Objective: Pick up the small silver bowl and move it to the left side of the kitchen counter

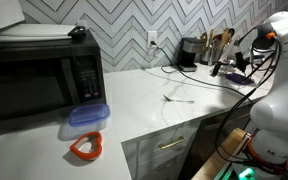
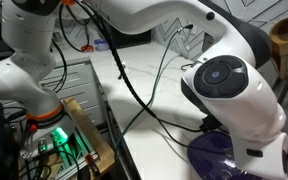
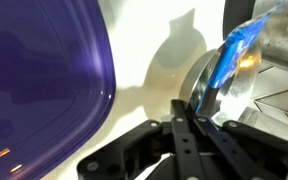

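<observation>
In the wrist view the small silver bowl (image 3: 227, 85) stands tilted on edge at the right, its inside reflecting blue. My gripper (image 3: 184, 108) has its two black fingers pressed together at the bowl's near rim and appears shut on that rim. The purple flat dish (image 3: 39, 80) fills the left of that view and lies on the white kitchen counter (image 3: 149, 55). In an exterior view the arm (image 1: 279, 60) reaches down at the far right end of the counter (image 1: 154, 85), beside the purple dish (image 1: 240, 78). The bowl itself is hidden in both exterior views.
A black microwave (image 1: 39, 75) stands at the counter's left. In front of it are a blue-lidded clear container (image 1: 87, 117) and an orange-red ring (image 1: 86, 147). A utensil holder (image 1: 220, 45) and a black appliance (image 1: 189, 52) stand by the wall. A thin utensil (image 1: 179, 99) lies mid-counter.
</observation>
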Controlling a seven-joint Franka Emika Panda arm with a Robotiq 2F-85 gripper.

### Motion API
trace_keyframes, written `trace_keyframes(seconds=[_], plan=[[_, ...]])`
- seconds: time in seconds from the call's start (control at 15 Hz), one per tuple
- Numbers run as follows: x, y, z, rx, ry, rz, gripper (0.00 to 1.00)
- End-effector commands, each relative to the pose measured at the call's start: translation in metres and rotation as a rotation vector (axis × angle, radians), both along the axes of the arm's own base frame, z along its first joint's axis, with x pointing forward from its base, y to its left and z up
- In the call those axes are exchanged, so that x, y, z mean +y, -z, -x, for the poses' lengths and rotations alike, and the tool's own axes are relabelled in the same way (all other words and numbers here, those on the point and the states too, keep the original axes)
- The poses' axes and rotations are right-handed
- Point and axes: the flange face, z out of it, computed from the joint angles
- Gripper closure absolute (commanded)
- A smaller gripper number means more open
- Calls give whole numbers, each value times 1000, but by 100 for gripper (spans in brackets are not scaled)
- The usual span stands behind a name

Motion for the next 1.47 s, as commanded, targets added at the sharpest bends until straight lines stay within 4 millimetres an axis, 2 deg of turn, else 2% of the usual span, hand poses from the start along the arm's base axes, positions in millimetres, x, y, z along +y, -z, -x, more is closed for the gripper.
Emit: trace_keyframes(seconds=[0.0, 0.33, 0.73, 1.07, 1.4], plan=[[22, -21, 21, 9, -18, 19, 99], [48, -47, 46, 16, -23, 53, 99], [94, -74, 68, 22, -105, 125, 99], [143, -87, 79, 28, -298, 177, 99], [188, -87, 85, 54, -530, 192, 99]])
